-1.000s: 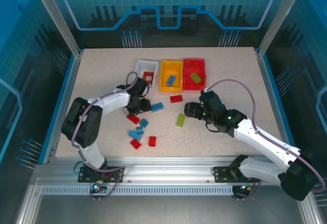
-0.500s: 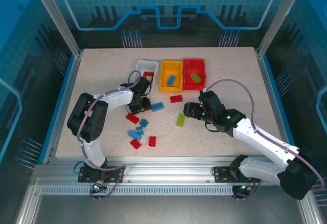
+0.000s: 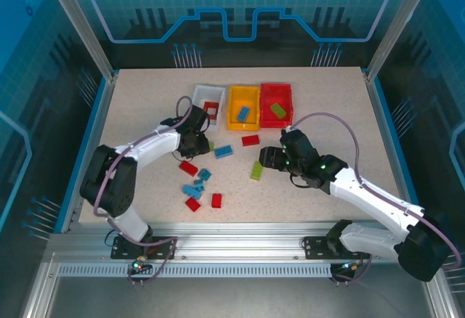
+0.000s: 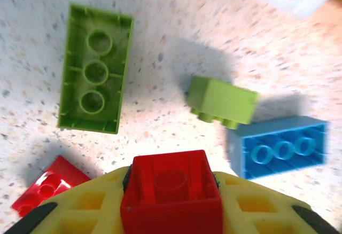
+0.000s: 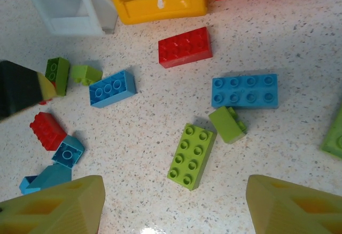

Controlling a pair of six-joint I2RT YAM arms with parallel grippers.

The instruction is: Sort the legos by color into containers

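Carrying a small red studded plastic brick point(image 4: 171, 202) pinched tight between its yellow fingers point(image 4: 80, 215), the left claw point(image 3: 197, 142) hangs over the speckled surface point(image 3: 145, 100), just on the near side of the white open plastic bin point(image 3: 207, 88). That bin stands in a row w/ the orange-yellow bin point(image 3: 242, 126) and the red bin point(image 3: 276, 86) toward the far edge.

The colour scheme reads from the contents: a hollow red frame point(image 3: 211, 107) in white, a blue brick point(image 3: 243, 112) in orange-yellow, a green brick point(image 3: 278, 109) in red. So the step in hand looks like delivery of a red piece. The next move calls for a short reach toward the far edge, clearing the rim, then letting go.

The right claw point(image 3: 266, 157) is spread wide and holds nothing, approx. above a lime-green eight-stud brick point(image 5: 191, 156) mid-surface. It prob. needs to drop and close across the brick's narrow sides w/o nudging the small green block point(image 5: 228, 123) just beside it. Other loose red and blue bricks lie toward the near edge, not yet sorted.
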